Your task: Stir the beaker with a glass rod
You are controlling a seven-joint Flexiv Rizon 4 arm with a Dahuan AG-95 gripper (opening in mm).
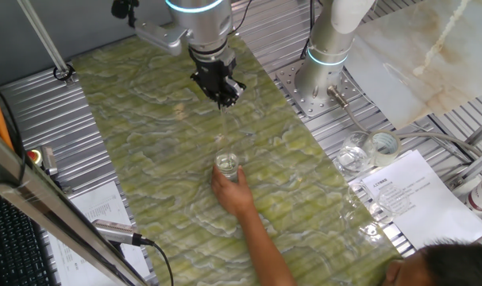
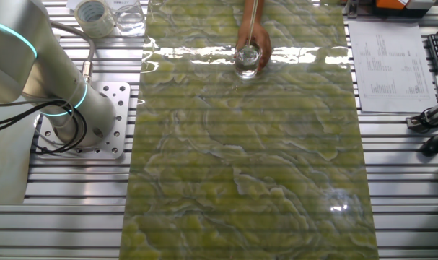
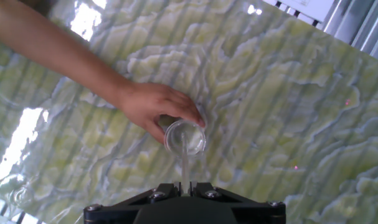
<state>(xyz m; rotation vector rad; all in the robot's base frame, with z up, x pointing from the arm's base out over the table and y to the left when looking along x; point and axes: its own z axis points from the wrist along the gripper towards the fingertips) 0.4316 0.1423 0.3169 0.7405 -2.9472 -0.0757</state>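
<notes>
Glass is what the gripper (image 3: 184, 185) pinches: the thin glass rod (image 3: 185, 163) sits between its two fingers and hangs down so its tip reaches into the beaker (image 3: 184, 137). The beaker stands on the green mat (image 1: 145, 143), and a person's hand (image 3: 152, 106) touches its side to keep it from sliding, while far off near the edge of the table (image 1: 439, 119) stand some jars (image 1: 353, 156) and a tape roll (image 1: 383, 144). I think the stirring step is under way, so next the rod should go round in small, slow circles without knocking the beaker's wall.
</notes>
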